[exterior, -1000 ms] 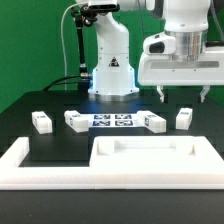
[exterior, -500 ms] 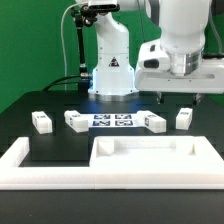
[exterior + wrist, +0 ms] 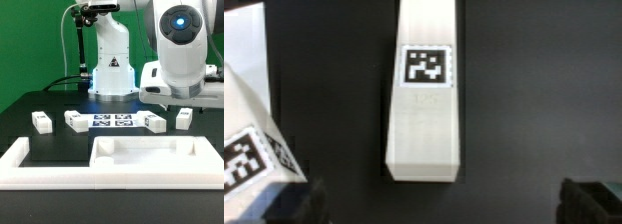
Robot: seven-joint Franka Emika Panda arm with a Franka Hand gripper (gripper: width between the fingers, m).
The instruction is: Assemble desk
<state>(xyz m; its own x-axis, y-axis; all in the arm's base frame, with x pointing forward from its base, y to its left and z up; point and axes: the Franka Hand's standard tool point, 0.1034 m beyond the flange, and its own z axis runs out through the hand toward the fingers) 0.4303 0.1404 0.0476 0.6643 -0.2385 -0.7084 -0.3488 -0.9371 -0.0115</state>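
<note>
Over the black table [image 3: 60, 150], the open, empty end effector [image 3: 439, 203] hovers above a short white plastic block leg [image 3: 425, 120], apparently lining up a pickup that next needs descent and closure.

Tagged white leg [image 3: 425, 110] flat on black table [image 3: 535, 90].

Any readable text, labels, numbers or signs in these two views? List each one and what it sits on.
No readable words or numbers in either view.
Triangle sign on the far robot base: too small to read.
Square tag on the white block: black-and-white pattern, no text.
Tags on the marker board and the small blocks: patterns, too small to make out.
</note>
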